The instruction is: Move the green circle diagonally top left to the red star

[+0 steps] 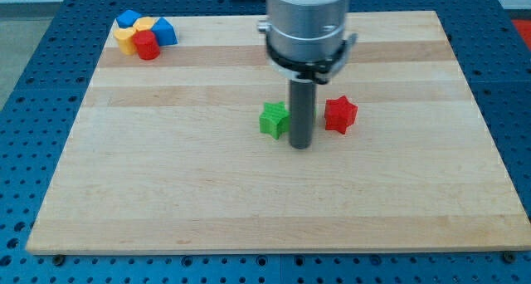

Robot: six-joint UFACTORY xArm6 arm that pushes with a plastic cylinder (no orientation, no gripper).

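My tip (301,145), a plain dark rod without any fingers to open, stands between the green star-shaped block (273,119) and the red star block (340,115). It is just beside the green one. Only a sliver of the green circle shows behind my rod on the light wooden board (166,193).

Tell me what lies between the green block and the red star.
In the camera view, my tip and the green circle lie between the green block and the red star, my tip right beside the green block; the green circle is mostly hidden behind it.
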